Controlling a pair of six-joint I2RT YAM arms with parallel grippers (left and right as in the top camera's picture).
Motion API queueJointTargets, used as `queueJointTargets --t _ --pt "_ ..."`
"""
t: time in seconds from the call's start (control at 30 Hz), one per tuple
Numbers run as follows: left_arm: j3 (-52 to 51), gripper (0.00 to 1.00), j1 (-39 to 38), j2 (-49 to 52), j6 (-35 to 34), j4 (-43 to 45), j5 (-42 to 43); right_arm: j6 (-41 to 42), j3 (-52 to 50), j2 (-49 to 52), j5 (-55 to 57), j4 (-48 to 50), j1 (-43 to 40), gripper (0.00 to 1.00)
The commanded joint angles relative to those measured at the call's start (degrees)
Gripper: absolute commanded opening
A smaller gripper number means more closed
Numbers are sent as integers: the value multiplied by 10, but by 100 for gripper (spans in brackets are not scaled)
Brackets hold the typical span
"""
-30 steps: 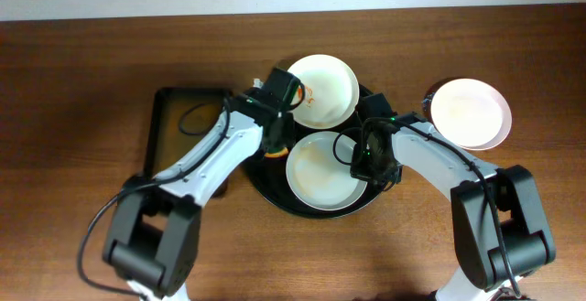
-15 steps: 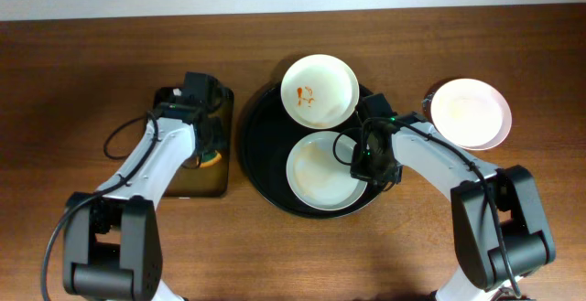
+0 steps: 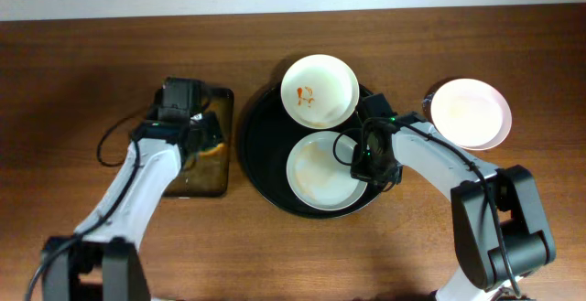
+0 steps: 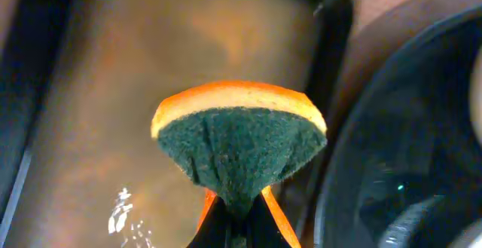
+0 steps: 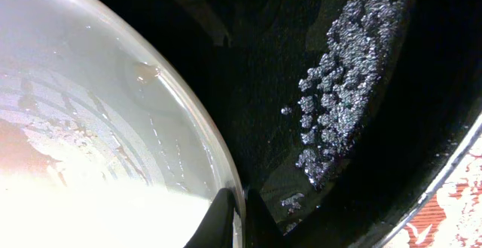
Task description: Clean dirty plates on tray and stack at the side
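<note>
Left tool is clamped on a sponge, orange back and green scrub face, pinched at its near edge. The sponge is held just over the brown liquid in the small rectangular tray, left of the round black tray; contact with the liquid can't be told.

Right tool is closed on the right rim of the pale plate, one finger inside the rim and one outside. That plate sits in the near half of the black tray, with a wet film seen on its surface. Water droplets are seen on the tray floor beside it.

The smeared plate sits at the far edge of the black tray, overhanging the rim, with an orange-red mark left of its centre.

The pink plate lies on the desk, right of the black tray and apart from it.
</note>
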Motion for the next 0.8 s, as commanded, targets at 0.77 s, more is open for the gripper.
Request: queueJointTargets --t 0.77 --pt "15 0 -313 156 -20 153 100 7 -29 27 39 -21 -2 4"
